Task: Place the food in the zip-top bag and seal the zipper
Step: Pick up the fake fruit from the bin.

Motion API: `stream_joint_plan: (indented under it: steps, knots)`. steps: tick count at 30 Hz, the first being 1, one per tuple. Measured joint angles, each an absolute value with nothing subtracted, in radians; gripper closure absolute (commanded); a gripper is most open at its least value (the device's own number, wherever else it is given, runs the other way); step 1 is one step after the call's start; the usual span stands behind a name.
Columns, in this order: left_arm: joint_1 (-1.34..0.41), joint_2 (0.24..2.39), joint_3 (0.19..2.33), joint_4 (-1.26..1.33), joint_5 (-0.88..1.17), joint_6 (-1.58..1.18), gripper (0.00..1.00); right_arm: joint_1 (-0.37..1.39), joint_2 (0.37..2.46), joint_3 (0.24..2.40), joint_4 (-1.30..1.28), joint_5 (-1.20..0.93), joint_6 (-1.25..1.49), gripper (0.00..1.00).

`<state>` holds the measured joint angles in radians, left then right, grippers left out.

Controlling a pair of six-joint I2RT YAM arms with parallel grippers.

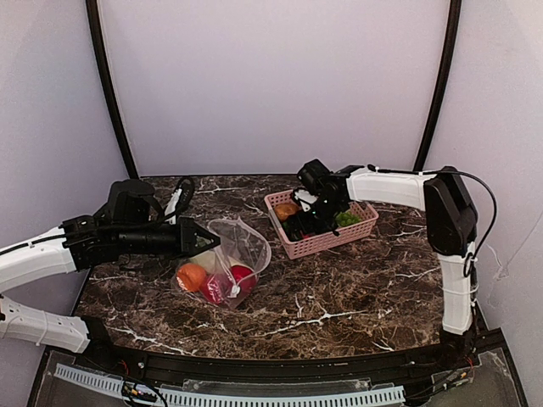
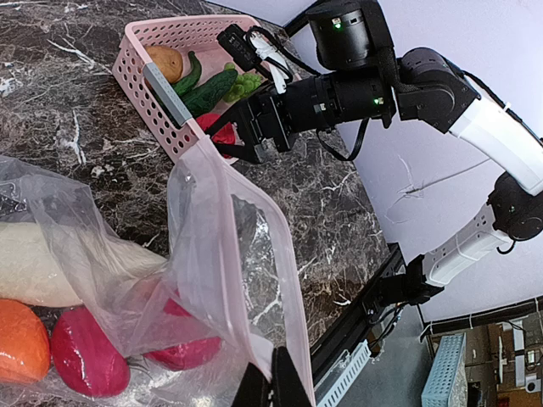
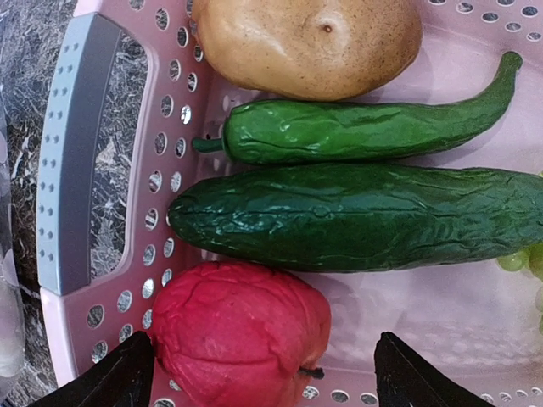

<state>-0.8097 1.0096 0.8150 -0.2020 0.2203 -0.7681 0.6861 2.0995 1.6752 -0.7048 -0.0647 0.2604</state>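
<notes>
Straddling red fruit (image 3: pixel 240 332), right end effector (image 3: pixel 263 360) (jaws wide)

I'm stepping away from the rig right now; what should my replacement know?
Left gripper: shut on the zip-top bag at its mouth edge, holding it open.
Right gripper: open, poised over the red fruit in the pink basket, holding nothing.
Done: orange fruit, red tomatoes and white vegetable are in the bag.
Also in the basket: cucumber, green pepper, potato.
Left: move those across, then seal the zipper, which is open.
</notes>
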Motion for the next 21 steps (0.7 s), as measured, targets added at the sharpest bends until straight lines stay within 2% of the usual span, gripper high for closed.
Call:
stream_joint_plan:
  steps: [10, 21]
  knots:
    - [-0.810, 1.022, 0.817, -0.202, 0.224, -0.769, 0.99, 0.672, 2.152, 1.697, -0.712, -0.044, 0.294, 0.14]
    - [-0.810, 1.025, 0.818, -0.203, 0.224, -0.769, 0.99, 0.653, 2.152, 1.695, -0.709, -0.045, 0.314, 0.30]
